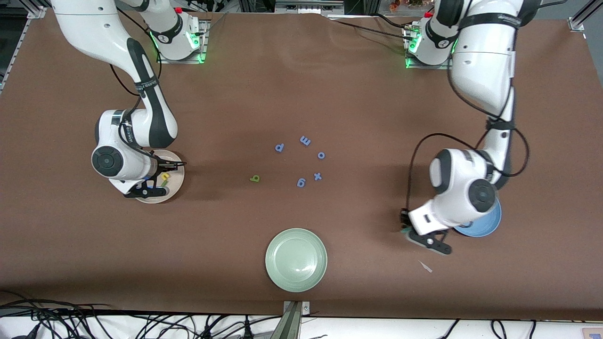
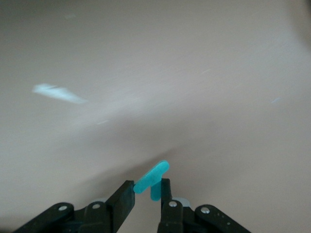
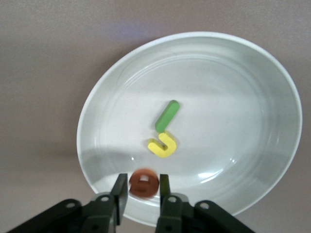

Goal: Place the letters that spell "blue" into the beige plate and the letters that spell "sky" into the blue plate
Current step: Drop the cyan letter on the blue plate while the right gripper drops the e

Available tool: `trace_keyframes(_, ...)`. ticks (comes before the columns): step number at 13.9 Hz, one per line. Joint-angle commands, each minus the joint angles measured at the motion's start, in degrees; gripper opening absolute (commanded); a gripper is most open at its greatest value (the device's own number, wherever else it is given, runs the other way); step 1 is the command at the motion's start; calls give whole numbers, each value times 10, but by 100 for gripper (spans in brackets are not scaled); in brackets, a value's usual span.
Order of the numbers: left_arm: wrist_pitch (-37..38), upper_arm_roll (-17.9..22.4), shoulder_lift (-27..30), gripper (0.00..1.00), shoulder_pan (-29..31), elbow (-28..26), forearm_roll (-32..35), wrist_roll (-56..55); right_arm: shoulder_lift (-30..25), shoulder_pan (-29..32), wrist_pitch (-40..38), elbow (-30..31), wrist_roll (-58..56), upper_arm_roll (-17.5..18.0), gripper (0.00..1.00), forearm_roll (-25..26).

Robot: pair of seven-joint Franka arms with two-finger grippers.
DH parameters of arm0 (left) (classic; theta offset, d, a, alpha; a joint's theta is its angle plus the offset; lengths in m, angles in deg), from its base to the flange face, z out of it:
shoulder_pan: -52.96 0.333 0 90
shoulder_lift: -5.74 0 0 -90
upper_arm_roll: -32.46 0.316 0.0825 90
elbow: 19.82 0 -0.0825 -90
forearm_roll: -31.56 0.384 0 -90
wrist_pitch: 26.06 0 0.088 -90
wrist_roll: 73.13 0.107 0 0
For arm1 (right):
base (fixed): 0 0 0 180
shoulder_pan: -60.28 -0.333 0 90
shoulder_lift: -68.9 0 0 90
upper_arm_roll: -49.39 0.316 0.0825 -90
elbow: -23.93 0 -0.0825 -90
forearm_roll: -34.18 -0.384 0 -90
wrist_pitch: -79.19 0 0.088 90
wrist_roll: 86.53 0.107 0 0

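The beige plate [image 3: 121,111], at the right arm's end of the surface [image 1: 301,84], holds the green "l" [image 3: 167,116] and the yellow "u" [image 3: 162,145]. The orange "e" [image 3: 144,183] is seen between the parted fingers of the right end effector [image 3: 141,194] over this plate; whether it is gripped cannot be told. The blue plate [image 1: 485,226] is largely hidden by the left arm. The left end effector [image 2: 146,196], beside that plate, is clenched on the teal "y" [image 2: 151,178], shown clearly only in the left wrist view. The olive "b" [image 1: 255,178] lies mid-surface near the blue letters [image 1: 301,160]. The green plate [image 1: 296,260] is shown only by the front view.
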Motion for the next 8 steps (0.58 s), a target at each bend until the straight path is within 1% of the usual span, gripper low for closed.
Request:
trace_keyframes(1,44,9,48,11,44,-43,12,83,2,-4,-5,-23,6,2,100,-10)
trace_keyframes(3,68,17,81,14,84,-79,13,120,2,-5,-5,-40,51,17,100,-10)
trace_keyframes(5,68,16,115,17,118,-123,31,146,2,-5,-5,-51,126,52,100,-10)
trace_keyframes(6,68,16,124,28,127,-139,41,150,2,-5,-4,-54,171,70,100,-10)
trace_keyframes(7,66,16,129,50,133,-153,41,150,5,-6,-4,-60,211,88,100,-10)
trace_keyframes(8,65,16,135,79,134,-163,41,145,8,-7,-3,-66,245,104,100,-10)
